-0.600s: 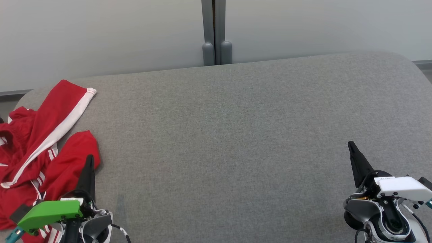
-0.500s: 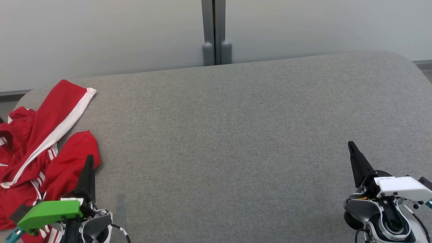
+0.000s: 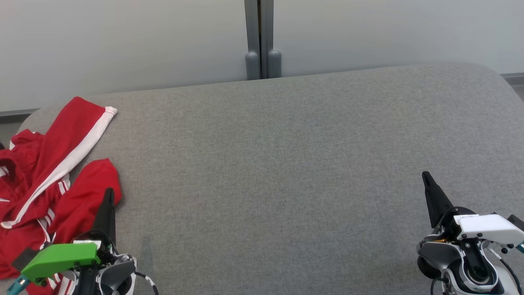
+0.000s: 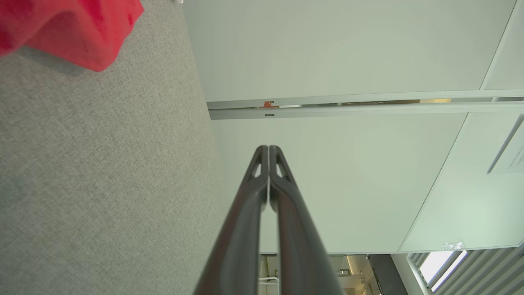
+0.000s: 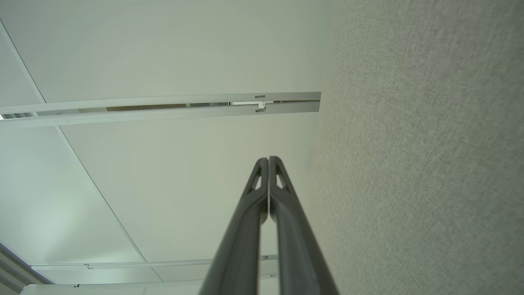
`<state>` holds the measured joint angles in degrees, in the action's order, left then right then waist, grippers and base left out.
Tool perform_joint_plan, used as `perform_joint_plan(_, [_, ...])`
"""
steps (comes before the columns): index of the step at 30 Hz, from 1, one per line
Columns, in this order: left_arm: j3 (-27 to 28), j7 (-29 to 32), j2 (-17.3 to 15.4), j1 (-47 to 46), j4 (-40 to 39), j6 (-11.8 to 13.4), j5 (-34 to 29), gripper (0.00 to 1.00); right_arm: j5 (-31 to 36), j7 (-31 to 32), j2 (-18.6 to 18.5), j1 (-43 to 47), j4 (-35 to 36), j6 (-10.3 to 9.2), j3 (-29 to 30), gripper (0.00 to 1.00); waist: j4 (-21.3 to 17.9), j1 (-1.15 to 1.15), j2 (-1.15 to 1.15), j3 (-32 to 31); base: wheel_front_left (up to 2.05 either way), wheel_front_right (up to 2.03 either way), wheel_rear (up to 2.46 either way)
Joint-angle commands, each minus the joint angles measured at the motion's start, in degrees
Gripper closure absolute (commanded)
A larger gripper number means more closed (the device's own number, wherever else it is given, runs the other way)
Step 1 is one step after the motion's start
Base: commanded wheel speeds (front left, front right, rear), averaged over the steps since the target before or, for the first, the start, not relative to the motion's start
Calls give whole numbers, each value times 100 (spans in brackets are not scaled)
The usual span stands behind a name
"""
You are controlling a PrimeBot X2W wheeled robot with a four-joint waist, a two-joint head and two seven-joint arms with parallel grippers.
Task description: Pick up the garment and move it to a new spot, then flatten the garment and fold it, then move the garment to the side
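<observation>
The garment (image 3: 49,172) is red with white stripes and lies crumpled at the left end of the grey padded table (image 3: 286,164). One red fold of the garment (image 4: 73,28) appears at the top left of the left wrist view. My left gripper (image 3: 109,192) rests at the lower left, just right of the cloth, its fingers pressed together with nothing between them (image 4: 268,149). My right gripper (image 3: 425,177) sits at the lower right, far from the garment, also shut and empty (image 5: 268,159).
A pale wall with a grey vertical post (image 3: 260,41) runs behind the table's far edge. The table's rounded corners fall away at the far left and far right.
</observation>
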<state>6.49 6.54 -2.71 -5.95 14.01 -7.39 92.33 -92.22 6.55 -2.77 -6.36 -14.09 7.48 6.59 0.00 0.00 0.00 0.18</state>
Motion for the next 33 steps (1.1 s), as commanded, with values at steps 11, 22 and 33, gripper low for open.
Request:
perform_joint_plan(11, [10, 10, -48, -71, -8, -31, 11, 100, -39, 5, -13, 54, 30, 3, -3, 100, 0, 0, 0, 0, 0, 0, 0])
perform_joint_plan(22, [-92, -159, 43, 130, 97, 15, -30, 0, 88, -124, 38, 102, -86, -1, -142, 0, 8, 0, 0, 2, 0, 0, 0])
perform_joint_plan(33, [-153, -453, 31, 101, -184, 10, -619, 0, 350, -444, -61, 12, 169, 0, -518, 0, 23, 0, 0, 8, 0, 0, 0])
